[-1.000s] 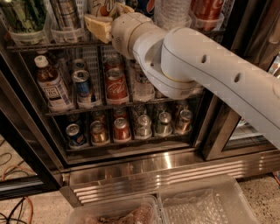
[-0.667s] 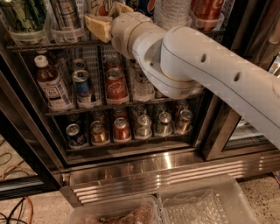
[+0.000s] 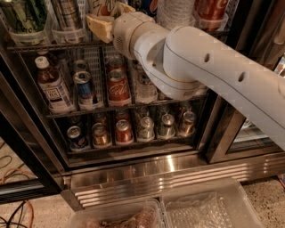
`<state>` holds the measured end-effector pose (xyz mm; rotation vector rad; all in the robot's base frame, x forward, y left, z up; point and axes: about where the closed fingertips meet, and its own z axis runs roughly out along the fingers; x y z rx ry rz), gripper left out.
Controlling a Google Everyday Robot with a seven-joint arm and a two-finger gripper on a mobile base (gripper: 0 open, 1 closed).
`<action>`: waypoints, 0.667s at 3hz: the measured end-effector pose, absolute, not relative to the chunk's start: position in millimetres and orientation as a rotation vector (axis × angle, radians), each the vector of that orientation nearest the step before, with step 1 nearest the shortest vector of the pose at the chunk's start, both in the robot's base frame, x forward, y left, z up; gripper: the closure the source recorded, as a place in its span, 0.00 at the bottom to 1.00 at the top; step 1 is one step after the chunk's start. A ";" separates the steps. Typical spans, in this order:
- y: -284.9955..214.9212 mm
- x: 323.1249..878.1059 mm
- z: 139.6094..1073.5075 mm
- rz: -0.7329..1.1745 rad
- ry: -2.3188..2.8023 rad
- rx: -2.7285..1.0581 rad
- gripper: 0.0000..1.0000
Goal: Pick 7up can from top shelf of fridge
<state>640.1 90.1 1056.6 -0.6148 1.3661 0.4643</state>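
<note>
- White-and-pale-green slim 7up can (image 3: 105,6) stands at your 12 o'clock on the dark wire top shelf (image 3: 31,46) of the glass-doored fridge (image 3: 156,176).
- Your tan-padded gripper (image 3: 109,17) sits right at that can; you cannot tell whether it is clamped.

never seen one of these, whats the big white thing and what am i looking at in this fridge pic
The big white thing is a robot's single arm, coming in from the right. There is only one picture, from a camera looking down at a drinks fridge. The arm's claw is up at the top shelf, right by the white 7up can, which stands next to a silver striped can. Whether it holds the can is not visible. The lower racks hold more cans and a bottle. Clear plastic bins sit at the picture's bottom edge.
</note>
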 end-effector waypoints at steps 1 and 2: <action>88.7 637.5 1064.4 0.460 1.350 -0.620 1.00; 86.6 634.4 1072.9 0.452 1.331 -0.626 1.00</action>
